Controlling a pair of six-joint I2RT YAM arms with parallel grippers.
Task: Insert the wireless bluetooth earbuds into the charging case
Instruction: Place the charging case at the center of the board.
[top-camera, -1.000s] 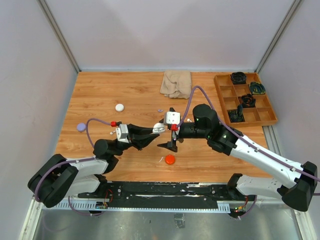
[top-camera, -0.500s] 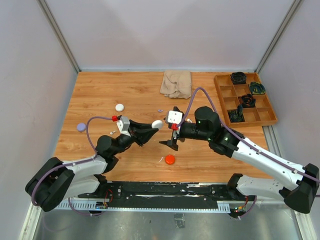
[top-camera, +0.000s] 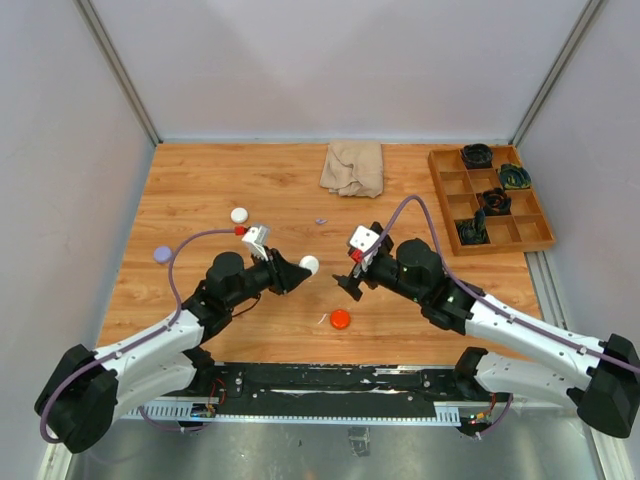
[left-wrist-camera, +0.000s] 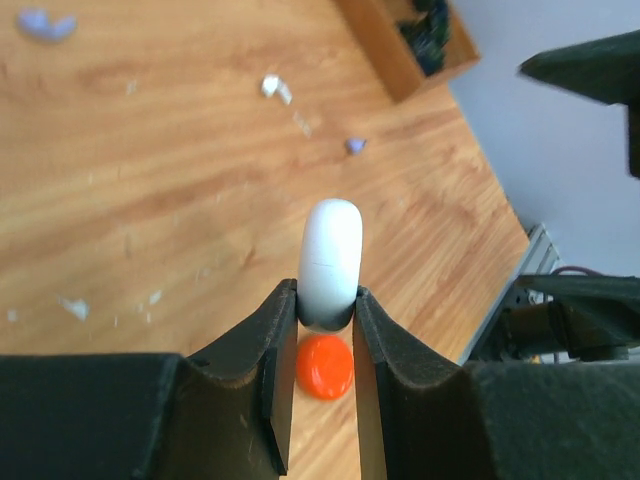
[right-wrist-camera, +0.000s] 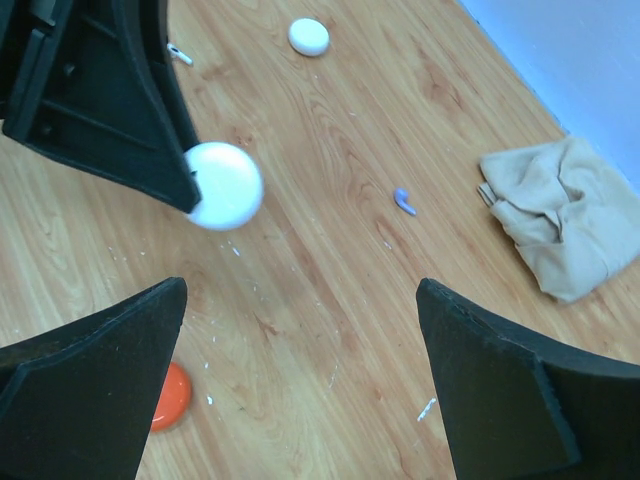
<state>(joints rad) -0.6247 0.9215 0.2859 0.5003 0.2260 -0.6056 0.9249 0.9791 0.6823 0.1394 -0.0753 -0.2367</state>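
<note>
The fingers (left-wrist-camera: 275, 340) of the left gripper (left-wrist-camera: 326, 296) are clenched on a white charging case (left-wrist-camera: 330, 262), pinching it on edge by its lower part and, as far as the wrist view shows, holding it clear of the table (top-camera: 200, 180). Facing it and close by, the right gripper (right-wrist-camera: 300, 290) has its jaws spread wide with nothing between them. Below the held case lies a red puck (top-camera: 340, 319), and just beside that puck is a thin white earbud (top-camera: 322, 319) lying on the wood. Farther back, a purple earbud (right-wrist-camera: 403, 201) rests alone in the middle of the table. A white puck (right-wrist-camera: 308, 36) sits off to the left, and a purple puck (top-camera: 162, 254) lies nearer the left edge. At the far side are a crumpled cloth (top-camera: 353, 167) and a wooden tray (top-camera: 440, 190) with dark items in some compartments. The case shows only a faint seam and looks shut, so no bud is in it yet. The step in hand seems to be lowering the case towards the table, away from the other arm. Next, the free gripper would probably have to stay clear while the left one brings the case down. It would then need to fetch a matching bud, likely the white one near the red puck, with a fine, low pinch on a very small part.
</note>
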